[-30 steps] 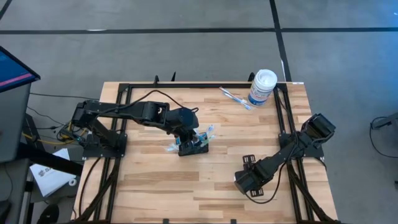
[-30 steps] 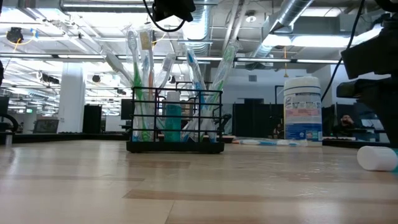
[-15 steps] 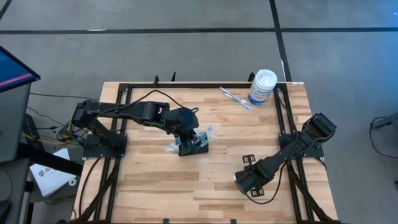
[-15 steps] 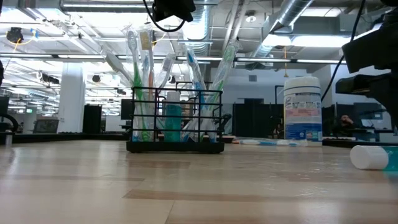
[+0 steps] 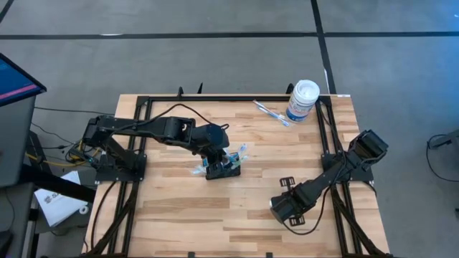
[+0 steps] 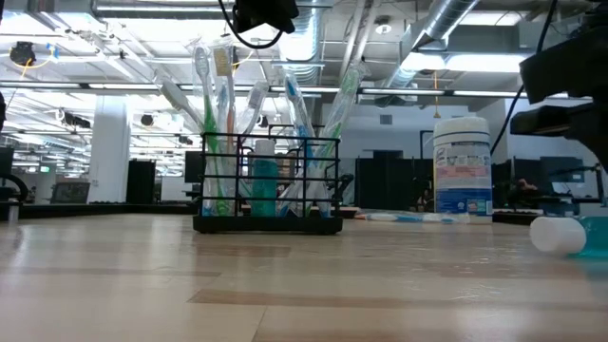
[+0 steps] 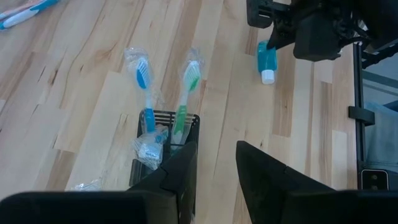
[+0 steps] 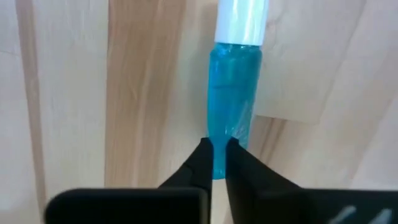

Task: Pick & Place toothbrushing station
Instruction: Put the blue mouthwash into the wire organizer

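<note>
Nearby, right gripper [image 8: 216,158] clenched on blue bottle [image 8: 231,99]; white canister [image 6: 462,167] label print unreadable.

Wood table [image 5: 179,215]: mesh holder [image 5: 222,170], canister [image 5: 302,101], blue bottle [image 7: 266,60].

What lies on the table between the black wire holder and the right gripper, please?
Only bare wood, as the high view shows: nothing lies between the holder and the right gripper, which pinches a blue tube lying flat.
</note>
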Tool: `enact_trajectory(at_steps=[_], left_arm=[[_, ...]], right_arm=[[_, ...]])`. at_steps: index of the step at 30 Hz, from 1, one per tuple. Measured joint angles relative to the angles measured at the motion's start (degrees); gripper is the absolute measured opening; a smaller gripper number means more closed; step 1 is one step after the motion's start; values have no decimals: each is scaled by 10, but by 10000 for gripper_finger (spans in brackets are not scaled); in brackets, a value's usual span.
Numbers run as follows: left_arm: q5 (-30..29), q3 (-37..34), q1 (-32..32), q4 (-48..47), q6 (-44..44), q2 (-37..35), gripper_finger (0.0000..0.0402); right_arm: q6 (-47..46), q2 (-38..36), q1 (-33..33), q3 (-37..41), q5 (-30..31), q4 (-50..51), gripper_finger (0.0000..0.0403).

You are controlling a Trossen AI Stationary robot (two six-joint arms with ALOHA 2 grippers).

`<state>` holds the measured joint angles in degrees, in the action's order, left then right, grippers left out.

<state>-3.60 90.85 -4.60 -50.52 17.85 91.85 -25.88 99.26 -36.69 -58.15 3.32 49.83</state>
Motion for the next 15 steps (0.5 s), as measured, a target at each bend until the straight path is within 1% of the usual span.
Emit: enact_trajectory(at_steps=[1, 9, 15], left_arm=[[0, 0, 0, 0, 0, 0, 108], [0, 0, 0, 0, 0, 0, 108], [0, 0, 0, 0, 0, 0, 108]], right_arm=[[3, 0, 0, -3, 1, 6, 10], [19, 0, 0, -10, 0, 12, 3], [25, -21, 0, -8, -4, 27, 1]])
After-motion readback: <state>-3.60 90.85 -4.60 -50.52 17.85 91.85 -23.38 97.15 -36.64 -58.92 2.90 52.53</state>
